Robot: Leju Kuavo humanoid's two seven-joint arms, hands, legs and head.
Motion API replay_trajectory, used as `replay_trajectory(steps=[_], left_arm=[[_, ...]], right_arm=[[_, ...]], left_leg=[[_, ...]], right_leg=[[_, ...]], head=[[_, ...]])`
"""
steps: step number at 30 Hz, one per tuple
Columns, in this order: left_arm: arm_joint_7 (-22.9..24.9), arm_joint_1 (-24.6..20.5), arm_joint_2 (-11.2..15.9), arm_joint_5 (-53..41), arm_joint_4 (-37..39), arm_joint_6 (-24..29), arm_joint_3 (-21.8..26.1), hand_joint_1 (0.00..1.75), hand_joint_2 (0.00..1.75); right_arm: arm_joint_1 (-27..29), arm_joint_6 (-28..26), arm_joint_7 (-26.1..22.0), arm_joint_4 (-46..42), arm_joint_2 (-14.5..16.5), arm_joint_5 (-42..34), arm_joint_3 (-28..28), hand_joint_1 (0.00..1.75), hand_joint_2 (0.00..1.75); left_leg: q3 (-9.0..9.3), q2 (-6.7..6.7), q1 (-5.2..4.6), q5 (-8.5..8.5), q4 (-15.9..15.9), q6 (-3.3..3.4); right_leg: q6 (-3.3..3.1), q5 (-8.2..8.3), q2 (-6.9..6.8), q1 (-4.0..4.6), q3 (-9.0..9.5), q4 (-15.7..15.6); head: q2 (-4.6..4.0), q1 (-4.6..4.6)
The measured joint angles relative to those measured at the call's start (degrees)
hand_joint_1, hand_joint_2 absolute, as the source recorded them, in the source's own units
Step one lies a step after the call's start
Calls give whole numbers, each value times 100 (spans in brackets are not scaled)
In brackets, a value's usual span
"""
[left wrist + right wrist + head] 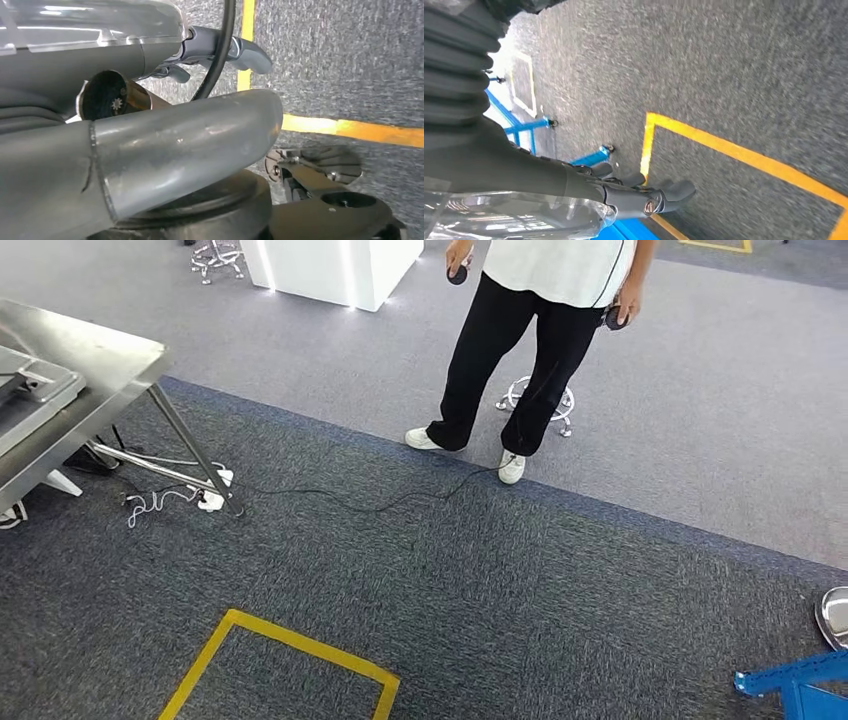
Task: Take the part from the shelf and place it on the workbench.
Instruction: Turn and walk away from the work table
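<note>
Left hand (pixel 235 50) empty, right hand (pixel 644 192) empty

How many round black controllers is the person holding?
2: one controller in the hand nearer the white cabinet, the other controller in the hand hanging at the opposite hip.

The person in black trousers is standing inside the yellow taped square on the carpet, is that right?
Not quite. In the head view the person in black trousers stands well beyond the yellow taped square, on the lighter grey carpet, not inside it.
</note>
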Motion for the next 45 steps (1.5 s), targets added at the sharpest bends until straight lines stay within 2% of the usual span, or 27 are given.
replay_trajectory(steps=[1, 2, 3, 5, 7, 8, 10, 12, 14, 16, 18, 20, 22, 23, 25, 27, 29, 31, 32, 34, 36, 38, 39, 40, 42, 43, 45], left_arm=[[-3, -8, -2, 1, 1, 2, 0, 0, 0], [-5, -10, -5, 1, 1, 4, 0, 0, 0], [-7, -7, -8, 1, 2, 5, 0, 0, 0], [-12, 10, -13, 0, 2, 8, 0, 0, 0], [-1, 25, -14, -3, 2, 7, -1, 0, 0], [14, 25, -14, -11, 2, 4, -1, 0, 0], [50, 15, -15, -40, 2, -2, -2, 0, 0], [63, 8, -15, -62, 2, -3, -2, 0, 0], [56, -1, -14, -67, 2, -3, -2, 0, 0], [51, -21, -16, -71, 2, -11, -5, 0, 0], [48, -33, -18, -77, 2, -19, -10, 0, 0], [46, -24, -19, -80, 2, -19, -16, 0, 0], [55, -2, -19, -82, 2, -19, -22, 0, 0], [62, 8, -19, -82, 2, -19, -25, 0, 0], [73, 13, -18, -82, 2, -19, -27, 0, 0], [75, 8, -13, -83, 2, -19, -28, 0, 0], [77, 0, -7, -84, 2, -20, -28, 0, 0], [79, -13, -7, -83, 2, -25, -28, 0, 0], [80, -20, -8, -83, 3, -28, -28, 0, 0], [79, -21, -13, -83, 3, -39, -28, 0, 0], [75, -5, -16, -83, 2, -51, -30, 0, 0], [75, 10, -16, -82, 3, -60, -31, 0, 0], [75, 9, -16, -82, 3, -64, -31, 0, 0], [75, 6, -17, -83, 3, -69, -31, 0, 0], [75, -2, -19, -83, 2, -78, -31, 0, 0], [75, -2, -19, -83, 3, -79, -31, 0, 0], [75, -14, -20, -83, 3, -80, -31, 0, 0]], right_arm=[[13, -1, 0, 0, 3, 0, -8, 0, 175], [19, -1, 0, 0, 8, 0, -16, 0, 175], [17, -1, 0, 0, 14, 0, -23, 0, 175], [-2, -2, 0, 0, 22, 0, -28, 0, 175], [-8, -1, 0, 0, 24, 0, -29, 0, 175], [-2, 1, 0, 0, 24, 1, -30, 0, 175], [11, 4, -1, 0, 24, 5, -31, 0, 175], [1, 6, -1, 0, 24, 14, -32, 0, 175], [-12, 6, 0, 0, 24, 24, -34, 0, 175], [-1, 5, 0, 0, 24, 30, -46, 0, 175], [1, 4, 0, 0, 27, 32, -64, 0, 175], [-16, 4, 0, 0, 30, 33, -75, 0, 175], [-24, 5, 0, 0, 30, 33, -81, 0, 175], [-23, 7, 0, 0, 30, 33, -83, 0, 175], [-22, 15, 0, 0, 31, 33, -84, 0, 175], [-26, 23, 0, 0, 39, 33, -84, 0, 175], [-29, 26, 0, 0, 50, 34, -84, 0, 175], [-6, 25, 0, 0, 51, 39, -86, 0, 175], [11, 24, 0, 0, 50, 42, -90, 0, 175], [19, 23, -1, 1, 48, 49, -99, 0, 175], [-4, 24, -4, 1, 49, 58, -109, 0, 175], [-16, 24, -15, 0, 48, 64, -117, 0, 175], [-12, 24, -21, 0, 46, 65, -121, 0, 175], [-5, 24, -25, 0, 45, 66, -124, 0, 175], [-3, 24, -31, 0, 42, 66, -126, 0, 175], [-12, 24, -35, 0, 42, 66, -126, 0, 175], [-23, 24, -44, 0, 40, 67, -126, 0, 175]], left_leg=[[12, 68, -3, 28, -29, 44], [24, 140, -2, 60, -68, 96], [27, 220, 2, 90, -107, 140], [18, 378, -20, 109, -136, 183], [6, 545, -39, 102, -133, 188], [7, 621, -43, 96, -131, 186], [29, 760, -45, 73, -128, 168], [62, 876, -66, 35, -121, 123], [92, 977, -87, 12, -120, 64], [124, 1041, -80, -9, -128, -1], [71, 819, -59, -159, 47, -60], [-202, 494, -43, -500, 652, -87], [-552, 387, -42, -762, 1356, -93], [-639, 372, -42, -743, 1497, -89], [-505, 318, -42, -381, 1108, -57], [-203, 78, -37, -2, 353, -5], [-71, -115, -44, 93, -1, 27], [-48, -55, -55, 100, -43, 62], [-31, 16, -49, 125, -79, 96], [-6, 171, -29, 183, -164, 166], [-6, 337, -40, 195, -189, 199], [-10, 516, -53, 182, -187, 203], [-6, 601, -55, 173, -186, 198], [3, 676, -53, 162, -185, 187], [39, 807, -63, 129, -183, 144], [55, 858, -74, 107, -179, 112], [96, 958, -96, 68, -177, 44]], right_leg=[[32, -4, -19, -11, -17, 12], [56, -63, -129, -10, -65, 93], [74, -188, -291, -2, -159, 283], [97, -569, -629, 11, -481, 963], [116, -776, -724, 7, -748, 1542], [117, -726, -742, 6, -743, 1559], [102, -381, -844, 9, -399, 959], [43, -123, -1066, 47, 0, 216], [-32, -84, -1144, 94, 101, -25], [-102, -55, -1015, 91, 91, -53], [-178, -18, -895, 60, 113, -108], [-232, 4, -771, 50, 118, -129], [-252, 9, -612, 65, 107, -122], [-254, 9, -523, 71, 107, -113], [-249, 6, -346, 77, 109, -84], [-225, -7, -194, 77, 88, -34], [-165, -6, -65, 61, 39, 1], [-80, 22, 61, 40, -5, -13], [-50, 15, 45, 36, -23, -1], [-12, -162, -239, 56, -160, 265], [15, -525, -600, 55, -472, 927], [54, -717, -712, 30, -733, 1477], [69, -657, -741, 16, -721, 1475], [79, -505, -779, 5, -591, 1249], [63, -166, -1003, 15, -143, 453], [34, -75, -1110, 30, 21, 148], [-40, -63, -1185, 72, 118, -62]], head=[[0, 1], [0, 5], [0, 8], [0, 14], [0, 13], [0, 13], [0, 14], [0, 13], [0, 9], [0, 8], [0, 5], [0, 2], [0, 1], [0, 1], [0, 1], [0, 1], [0, 1], [0, 1], [0, 2], [0, 17], [0, 31], [0, 29], [0, 29], [0, 30], [0, 31], [0, 29], [0, 25]])
